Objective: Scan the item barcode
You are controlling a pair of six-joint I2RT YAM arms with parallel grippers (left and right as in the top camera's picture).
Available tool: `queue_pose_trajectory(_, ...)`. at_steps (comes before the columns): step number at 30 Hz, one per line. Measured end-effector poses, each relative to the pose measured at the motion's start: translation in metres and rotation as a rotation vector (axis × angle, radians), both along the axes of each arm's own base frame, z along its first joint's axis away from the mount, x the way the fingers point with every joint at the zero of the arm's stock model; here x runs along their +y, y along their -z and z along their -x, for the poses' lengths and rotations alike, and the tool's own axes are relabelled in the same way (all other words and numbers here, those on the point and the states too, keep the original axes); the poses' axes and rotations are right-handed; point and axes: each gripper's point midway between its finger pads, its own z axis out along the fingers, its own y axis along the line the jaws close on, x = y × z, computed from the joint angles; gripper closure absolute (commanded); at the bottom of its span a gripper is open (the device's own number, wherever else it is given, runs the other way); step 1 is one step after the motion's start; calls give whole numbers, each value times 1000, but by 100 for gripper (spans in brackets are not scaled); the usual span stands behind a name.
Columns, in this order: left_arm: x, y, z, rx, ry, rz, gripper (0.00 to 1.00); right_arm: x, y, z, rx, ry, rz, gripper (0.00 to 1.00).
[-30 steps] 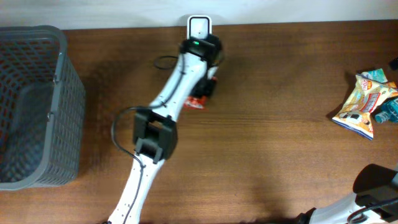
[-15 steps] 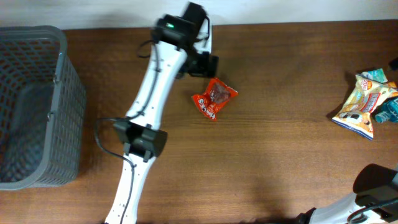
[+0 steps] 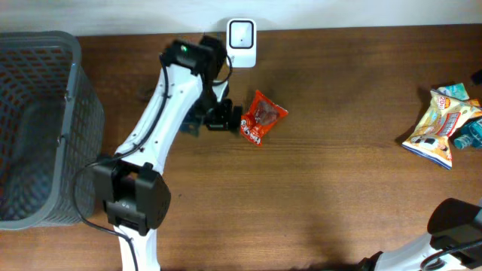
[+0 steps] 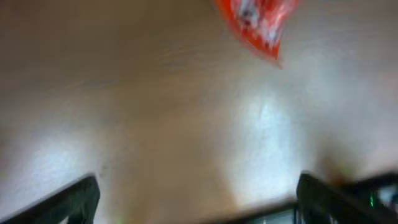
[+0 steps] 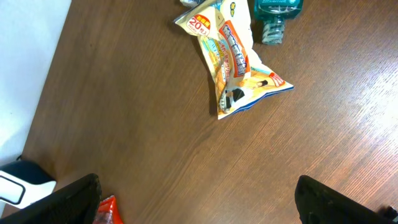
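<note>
Table [image 3: 339,165]: dark brown wood grain, long side running left to right in the overhead view, pale wall along its far edge

Lying or standing on it:
- Basket [image 3: 79,90]: grey plastic mesh, at the left end
- Scanner [image 3: 242,33]: small, white, upright at the far edge, left of centre
- Red packet [image 3: 260,119]: glossy snack sachet, flat and skewed, just in front of the scanner; blurred in the left wrist view [image 4: 258,22]
- Yellow bag [image 3: 440,124]: crumpled snack bag with orange and blue print, at the right end, well apart from the red packet [image 5: 239,53]
- Teal bottle [image 5: 277,15]: lying beside the yellow bag, partly cut off by the frame
</note>
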Motion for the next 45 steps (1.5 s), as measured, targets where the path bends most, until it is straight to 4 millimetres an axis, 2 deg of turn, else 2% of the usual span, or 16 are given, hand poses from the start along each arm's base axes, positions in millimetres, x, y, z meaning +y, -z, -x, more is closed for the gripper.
queue_pose_trajectory(3,-23,50,-11,-9,-2,116,0,0,0,0,1,0,-1,2)
queue_pose_trajectory(7,-57,71,-42,-144,9,303,9,0,0,0,1,0,-1,2)
queue_pose_trajectory(10,-66,83,-56,-189,-49,350,6,0,0,0,2,0,-1,2)
queue_pose_trajectory(12,-65,101,-52,-158,-96,344,11,0,0,0,2,0,-1,2)
queue_pose_trajectory(13,-65,111,-53,-149,-113,342,16,0,0,0,2,0,-1,2)
queue_pose_trajectory(16,-70,118,-60,-154,-138,363,56,0,0,0,2,0,-1,2)
queue_pose_trajectory(18,-71,123,-59,-143,-146,362,76,0,0,0,2,0,-1,2)
queue_pose_trajectory(23,-71,124,-59,-142,-132,360,100,0,0,0,1,1,-1,2)
queue_pose_trajectory(26,-64,117,-55,-124,-86,307,100,0,0,0,2,1,-1,2)
queue_pose_trajectory(29,-43,90,-64,-151,-54,153,100,0,0,0,1,0,-1,2)
queue_pose_trajectory(32,-13,32,-94,-300,-43,-38,100,0,0,0,1,1,-1,2)
queue_pose_trajectory(34,19,-18,-114,-442,-65,-216,100,0,0,0,2,1,-2,2)
queue_pose_trajectory(35,35,-31,-117,-478,-74,-300,100,0,0,0,1,1,-1,2)
queue_pose_trajectory(39,99,-48,-99,-460,-92,-670,100,0,1,0,2,1,-2,2)
queue_pose_trajectory(42,119,-55,-101,-498,-130,-807,99,0,1,0,3,1,-2,2)
queue_pose_trajectory(45,133,-36,-106,-498,-175,-941,100,0,1,0,2,1,-2,2)
